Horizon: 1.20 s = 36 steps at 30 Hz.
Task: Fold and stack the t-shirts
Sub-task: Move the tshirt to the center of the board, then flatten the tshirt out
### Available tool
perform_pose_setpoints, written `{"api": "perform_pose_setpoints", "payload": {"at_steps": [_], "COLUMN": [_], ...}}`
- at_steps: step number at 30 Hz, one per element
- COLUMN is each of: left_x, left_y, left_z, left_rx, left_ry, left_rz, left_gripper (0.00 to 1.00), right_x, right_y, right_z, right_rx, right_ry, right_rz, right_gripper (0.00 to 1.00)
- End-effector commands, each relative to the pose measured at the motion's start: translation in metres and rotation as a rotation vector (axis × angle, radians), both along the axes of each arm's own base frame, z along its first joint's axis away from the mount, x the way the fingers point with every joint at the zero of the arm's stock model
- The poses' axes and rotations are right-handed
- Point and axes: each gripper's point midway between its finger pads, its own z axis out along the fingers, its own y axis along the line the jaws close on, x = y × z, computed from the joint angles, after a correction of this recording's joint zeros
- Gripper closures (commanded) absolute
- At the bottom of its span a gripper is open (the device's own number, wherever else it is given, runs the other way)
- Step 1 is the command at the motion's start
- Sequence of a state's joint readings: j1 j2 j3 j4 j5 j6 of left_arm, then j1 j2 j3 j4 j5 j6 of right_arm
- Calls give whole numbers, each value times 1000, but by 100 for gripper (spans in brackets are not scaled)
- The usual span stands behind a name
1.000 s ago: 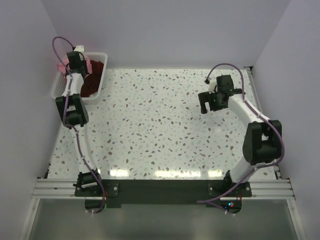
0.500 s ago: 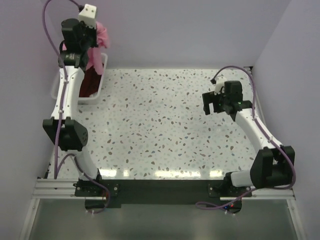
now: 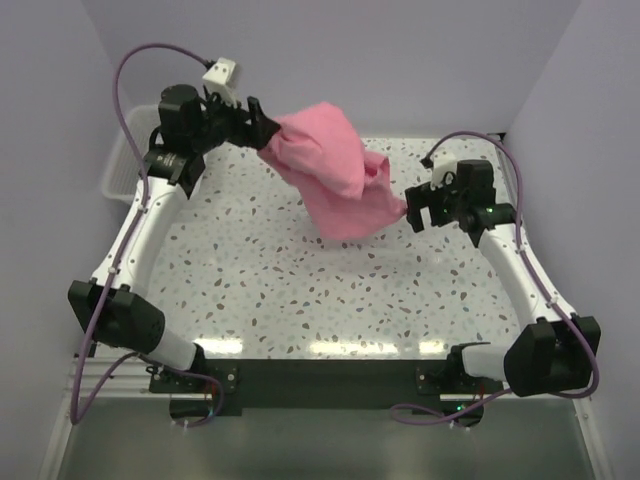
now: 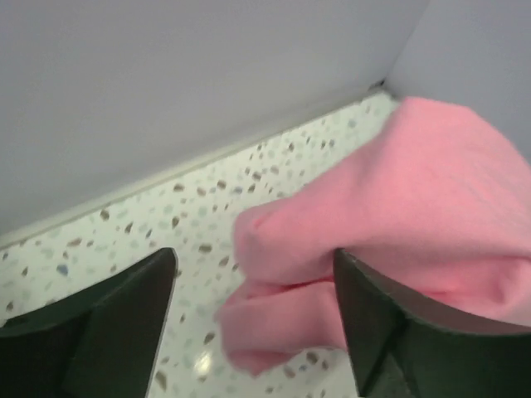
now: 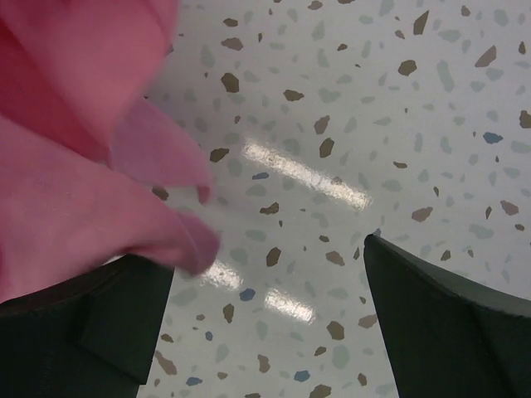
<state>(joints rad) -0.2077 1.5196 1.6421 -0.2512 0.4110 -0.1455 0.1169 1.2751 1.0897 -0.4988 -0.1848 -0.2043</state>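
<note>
Pink t-shirt [image 3: 335,175] midair, L gripper [image 3: 263,126] jaws apart, R gripper [image 3: 411,211] spread wide

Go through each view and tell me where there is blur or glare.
Top view: sharp, with a bright strip of glare along the near edge of the table. Left wrist view: the pink shirt is soft with blur. Right wrist view: shirt smeared at the left, light streaks on the table.

Pink t-shirt [image 3: 335,175]: soft matt cloth, creased. Table [image 3: 280,270]: smooth glossy speckled surface.
</note>
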Motion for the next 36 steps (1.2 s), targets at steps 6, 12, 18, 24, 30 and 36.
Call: {"api": "perform_pose_setpoints", "payload": {"at_steps": [6, 12, 18, 24, 30, 36], "left_x": [-20, -91, -153, -157, -124, -88], "left_y": [84, 46, -40, -73, -85, -68], "left_z": [-169, -220, -259, -286, -283, -280], "left_rx": [76, 320, 477, 546, 509, 380], "left_ry": [414, 365, 259, 288, 348, 438], "left_rz": [-13, -288, -557, -627, -561, -472], "left_gripper": [0, 4, 23, 30, 31, 28], "right_x": [-35, -67, -70, -83, -73, -68], "right_y": [15, 6, 16, 26, 19, 24], "right_z": [-3, -55, -95, -126, -151, -165], "right_rx": [-27, -111, -119, -182, -246, -245], "right_ry": [130, 360, 491, 566, 591, 613], "right_rz": [215, 279, 294, 352, 313, 346], "right_gripper": [1, 1, 18, 33, 34, 44]}}
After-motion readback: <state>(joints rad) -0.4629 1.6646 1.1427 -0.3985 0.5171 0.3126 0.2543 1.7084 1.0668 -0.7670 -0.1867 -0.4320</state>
